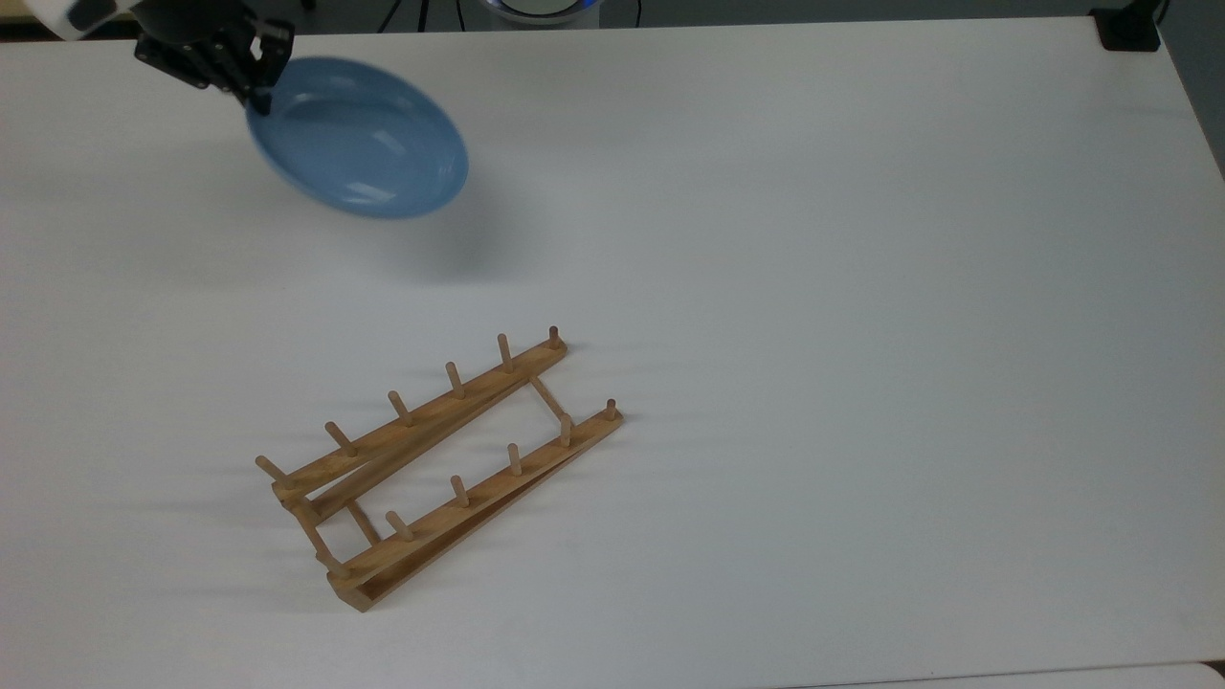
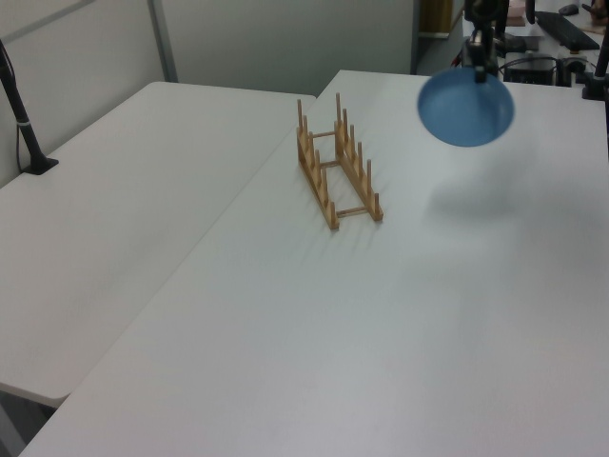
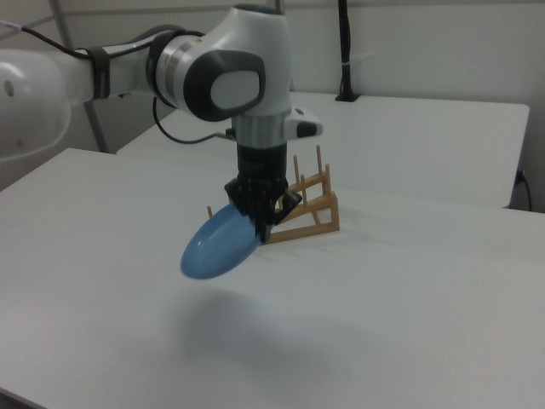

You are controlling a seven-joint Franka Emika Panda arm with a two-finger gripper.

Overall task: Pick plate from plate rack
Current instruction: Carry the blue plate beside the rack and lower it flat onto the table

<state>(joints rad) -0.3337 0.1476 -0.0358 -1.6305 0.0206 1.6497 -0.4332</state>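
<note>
Clamped on the rim of the plate [image 1: 359, 139], the gripper [image 1: 256, 96] sits at the top view's upper left, close to the far edge of the white table [image 1: 861, 287], its black fingers closed over the plate's edge nearest that corner; in the right view the gripper [image 3: 261, 228] points straight down from the white arm [image 3: 213, 72] and pinches the plate [image 3: 217, 243] at its uppermost part, so that the dish hangs tilted below and toward the right view's left, clear of the surface, with a soft shadow on the table beneath it; in the left view the gripper [image 2: 479, 69] comes down from the upper edge and the plate [image 2: 466, 107] hangs from it as a blue disc above the table, toward the left view's right; the plate rack [image 1: 435, 469] stands on the table well apart from the plate, lying diagonally in the top view's lower left part of the surface, its two wooden rails running from lower left to upper right, each with a row of upright pegs and no dish between them; in the left view the plate rack [image 2: 337, 173] sits near the middle of the far part of the table; in the right view the plate rack [image 3: 311, 209] is partly behind the gripper
</note>
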